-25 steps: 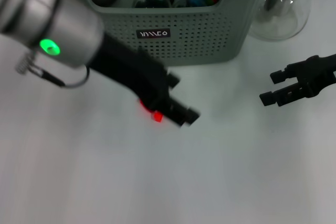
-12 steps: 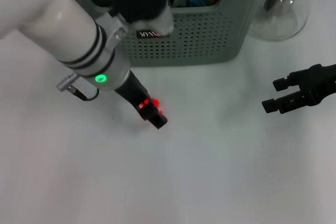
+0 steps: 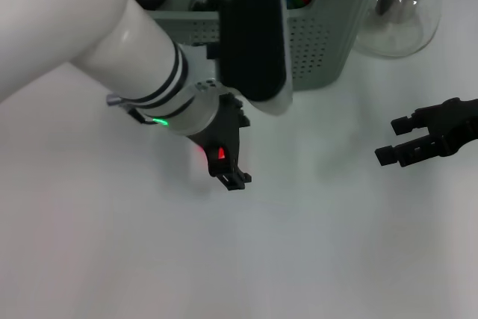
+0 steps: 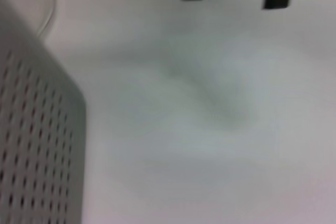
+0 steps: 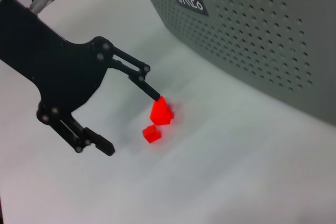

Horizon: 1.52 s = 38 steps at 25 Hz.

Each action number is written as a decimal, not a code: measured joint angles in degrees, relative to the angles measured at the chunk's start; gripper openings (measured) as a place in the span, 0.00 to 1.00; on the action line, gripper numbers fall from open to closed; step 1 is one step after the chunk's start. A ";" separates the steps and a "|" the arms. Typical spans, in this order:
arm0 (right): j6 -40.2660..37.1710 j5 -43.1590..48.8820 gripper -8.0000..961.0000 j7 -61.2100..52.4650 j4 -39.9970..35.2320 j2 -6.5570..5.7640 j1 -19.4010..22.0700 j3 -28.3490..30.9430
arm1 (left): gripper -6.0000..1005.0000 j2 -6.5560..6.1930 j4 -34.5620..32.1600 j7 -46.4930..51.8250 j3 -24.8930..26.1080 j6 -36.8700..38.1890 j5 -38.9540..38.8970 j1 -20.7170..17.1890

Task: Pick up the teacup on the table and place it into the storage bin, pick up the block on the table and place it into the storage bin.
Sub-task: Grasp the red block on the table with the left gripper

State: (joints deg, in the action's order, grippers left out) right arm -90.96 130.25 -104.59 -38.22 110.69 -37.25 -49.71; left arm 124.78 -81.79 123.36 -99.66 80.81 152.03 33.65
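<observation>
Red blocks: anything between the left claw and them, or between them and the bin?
Nothing visible. The left claw is open near the red blocks on bare table; the storage bin is just beyond.

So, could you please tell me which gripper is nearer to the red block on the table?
Left. The left gripper is open right at the red block, its fingers still above the table. The right gripper hovers open, well off to the block's right.

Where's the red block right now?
On the table in front of the storage bin, the red block sits near the open left gripper's fingers.
</observation>
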 joint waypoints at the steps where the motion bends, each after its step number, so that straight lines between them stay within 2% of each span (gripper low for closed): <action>1: 0.21 0.00 0.99 0.00 0.04 0.13 0.00 0.02 | 0.86 -0.05 0.64 -1.51 -0.47 -0.56 0.14 0.49; 9: 1.24 -0.01 0.98 -0.29 0.09 1.39 -0.07 0.06 | 0.86 -0.33 6.82 -6.67 -2.77 -2.40 2.46 4.35; 20: 2.68 -0.45 0.99 -0.44 0.22 2.71 -0.48 0.06 | 0.80 -0.18 8.61 -10.97 -4.38 -2.65 4.74 4.37; 26: 3.62 -0.52 0.98 -0.45 0.25 3.47 -0.61 0.09 | 0.61 -0.19 10.06 -12.33 -5.41 -2.77 4.60 5.63; 31: 3.86 -0.54 0.98 -0.43 0.25 4.06 -0.62 0.14 | 0.51 -0.32 12.35 -12.54 -6.40 -2.63 4.28 7.59; 38: 4.12 -0.53 0.98 -0.38 0.25 4.32 -0.19 0.15 | 0.51 -0.51 14.99 -13.06 -6.80 -2.39 2.79 9.63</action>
State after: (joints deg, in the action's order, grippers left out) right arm -86.84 129.72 -104.96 -37.97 115.01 -37.44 -49.56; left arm 124.27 -66.81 110.29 -106.46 78.42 154.83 43.28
